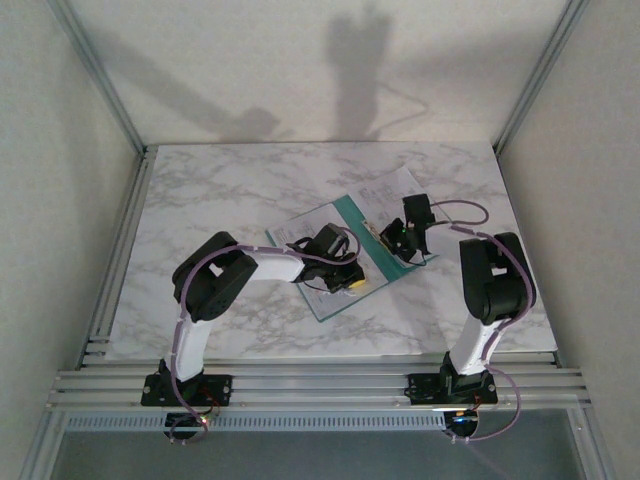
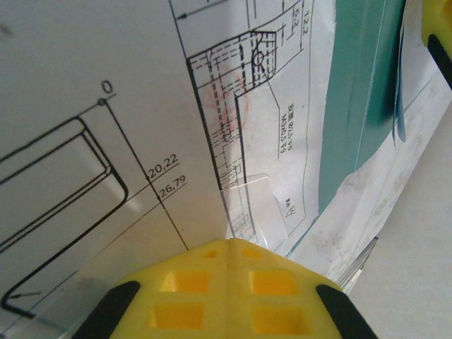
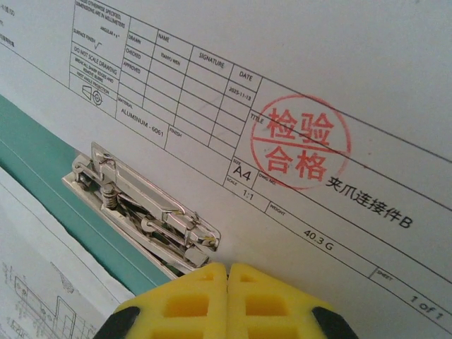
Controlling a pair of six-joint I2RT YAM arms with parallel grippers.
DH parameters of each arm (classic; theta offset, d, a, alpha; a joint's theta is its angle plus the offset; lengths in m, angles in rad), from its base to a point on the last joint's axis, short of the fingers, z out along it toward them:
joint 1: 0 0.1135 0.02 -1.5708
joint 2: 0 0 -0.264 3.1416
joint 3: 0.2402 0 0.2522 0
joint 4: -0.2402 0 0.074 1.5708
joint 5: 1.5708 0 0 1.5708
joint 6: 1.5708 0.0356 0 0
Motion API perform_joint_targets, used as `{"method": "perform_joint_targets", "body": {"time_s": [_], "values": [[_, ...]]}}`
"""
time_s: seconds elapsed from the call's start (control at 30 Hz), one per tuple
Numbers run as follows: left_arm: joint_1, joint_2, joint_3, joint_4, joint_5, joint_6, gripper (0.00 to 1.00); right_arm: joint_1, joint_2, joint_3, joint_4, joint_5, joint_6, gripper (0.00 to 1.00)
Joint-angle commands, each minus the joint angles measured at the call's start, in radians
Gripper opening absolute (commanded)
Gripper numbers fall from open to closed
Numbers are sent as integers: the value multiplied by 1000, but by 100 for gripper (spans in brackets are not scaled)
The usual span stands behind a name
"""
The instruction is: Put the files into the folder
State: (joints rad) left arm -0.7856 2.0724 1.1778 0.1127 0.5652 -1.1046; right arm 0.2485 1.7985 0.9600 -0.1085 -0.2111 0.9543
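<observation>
A: Fingers?
B: Left gripper [image 2: 233, 282] pinched closed on the folder's clear plastic sheet, low over the files [image 2: 106, 70]. Right gripper [image 3: 227, 296] closed too, empty, just beside the metal clip [image 3: 141, 212].
A: And the folder [image 3: 35, 155]?
B: Lying open in the middle of the marble table [image 1: 220, 180], with printed sheets spread across it.

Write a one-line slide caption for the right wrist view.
Right gripper, shut, close above a red-stamped drawing sheet, beside the metal clip of the teal folder.
</observation>
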Motion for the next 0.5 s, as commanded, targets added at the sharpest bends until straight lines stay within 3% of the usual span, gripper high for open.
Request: {"method": "perform_joint_targets", "body": {"time_s": [0.0,0.47], "values": [[11,24,-32,-146,-30,-18,0,22,90,-7,-156,148,11,0],[17,20,-32,-152,-29,-12,0,70,160,40,-301,220,78,0]]}}
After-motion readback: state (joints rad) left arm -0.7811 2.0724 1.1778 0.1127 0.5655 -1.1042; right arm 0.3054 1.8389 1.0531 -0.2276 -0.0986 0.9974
